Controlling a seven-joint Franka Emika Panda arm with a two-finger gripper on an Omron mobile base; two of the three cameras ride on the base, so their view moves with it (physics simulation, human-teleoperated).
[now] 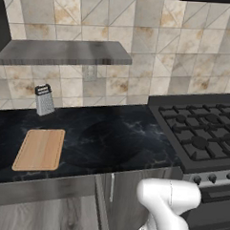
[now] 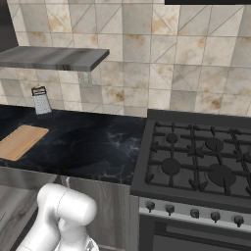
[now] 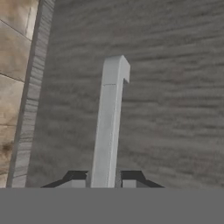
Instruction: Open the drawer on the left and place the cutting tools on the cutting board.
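Gripper (image 3: 104, 183) straddled drawer (image 3: 144, 109) handle (image 3: 109, 127), fingers (image 3: 74, 178) flanking bar, grip uncertain | drawer appeared well opened | board (image 1: 39, 149) bare on counter (image 1: 116, 136) | tools unplaced.

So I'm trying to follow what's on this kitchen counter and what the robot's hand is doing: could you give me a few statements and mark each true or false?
1. The cutting board has a knife lying on it. False: the board is bare.
2. A metal box grater stands upright on the counter behind the board. True.
3. In the hand view the silver bar handle runs between the gripper fingertips. True.
4. The stove has a pot on a burner. False: the burners are bare.
5. The grater rests on the board. False: it stands apart on the dark counter.
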